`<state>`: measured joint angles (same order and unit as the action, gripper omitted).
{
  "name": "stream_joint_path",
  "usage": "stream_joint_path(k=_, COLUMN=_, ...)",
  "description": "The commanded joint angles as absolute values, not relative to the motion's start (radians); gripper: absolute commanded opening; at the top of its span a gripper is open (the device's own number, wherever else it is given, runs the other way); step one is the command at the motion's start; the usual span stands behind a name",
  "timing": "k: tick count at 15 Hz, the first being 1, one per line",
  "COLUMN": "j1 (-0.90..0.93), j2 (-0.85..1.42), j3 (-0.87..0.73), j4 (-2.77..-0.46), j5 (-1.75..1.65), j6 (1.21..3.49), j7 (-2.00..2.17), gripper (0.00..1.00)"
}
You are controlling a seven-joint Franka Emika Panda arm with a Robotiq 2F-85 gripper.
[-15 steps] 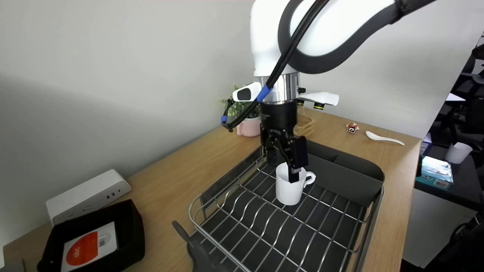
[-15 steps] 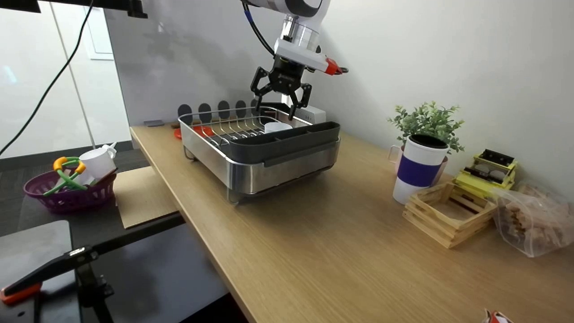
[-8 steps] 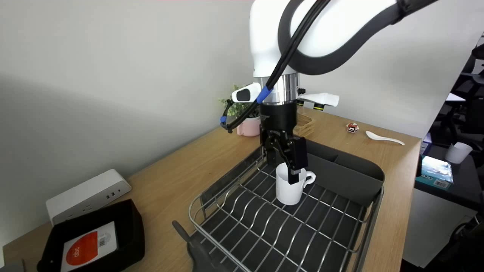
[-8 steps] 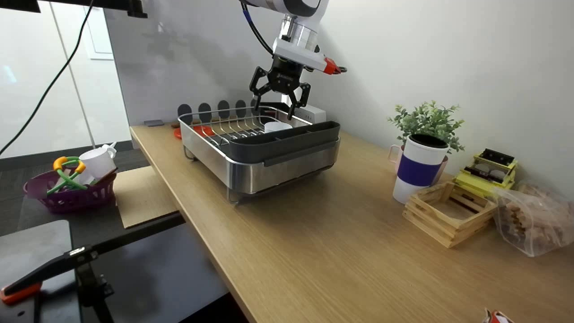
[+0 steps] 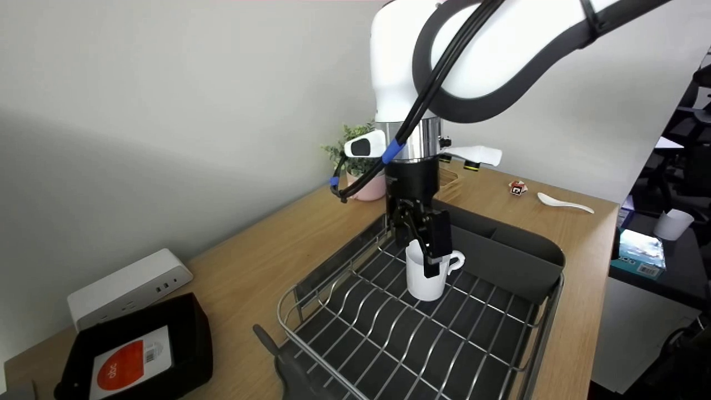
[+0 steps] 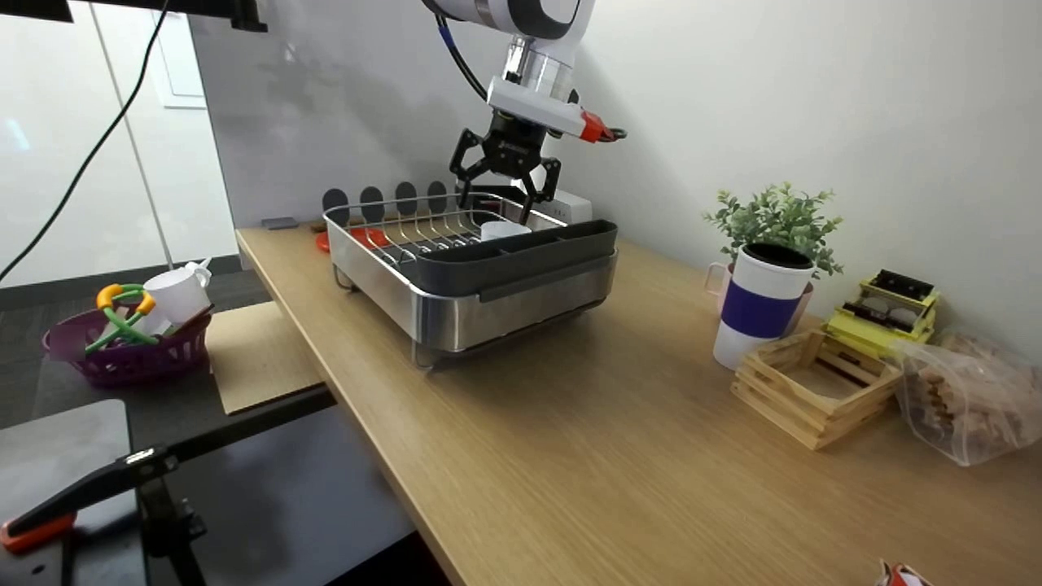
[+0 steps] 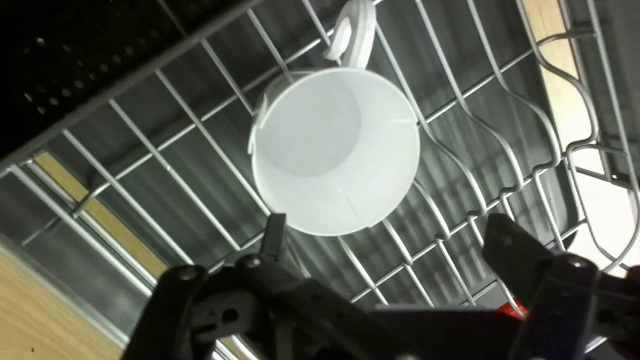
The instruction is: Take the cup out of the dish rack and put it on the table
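The cup, a white mug, stands upright on the wires of the dish rack. Its loop handle points toward the rack's grey caddy. Over it hangs my gripper, pointing down with jaws spread wide and nothing held. In an exterior view one finger overlaps the near side of the mug, and the far finger is hidden. From the wrist, the mug lies above the gap between the fingers. Its rim is close to the left fingertip; contact cannot be told. The wooden table extends around the rack.
A grey caddy lines one end of the rack, and a wire rim surrounds it. On the table are a tumbler, a wooden crate, a potted plant, a black tray, a white box and a spoon.
The arm and gripper have come down a little toward the mug, mostly in the last half second. The jaws stay just as wide, and the mug has not moved.
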<state>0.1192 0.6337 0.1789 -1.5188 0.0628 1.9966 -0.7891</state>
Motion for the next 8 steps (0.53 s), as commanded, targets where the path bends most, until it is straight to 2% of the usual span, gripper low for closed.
stream_joint_path(k=1, j1=0.111, j2=0.591, j3=0.183, j4=-1.595, j5=0.04, j6=2.059, j7=-0.749, gripper=1.0)
stream_joint_path(k=8, j1=0.126, j2=0.519, j3=0.186, j4=-1.691, j5=-0.022, j6=2.144, j7=-0.699, gripper=1.0)
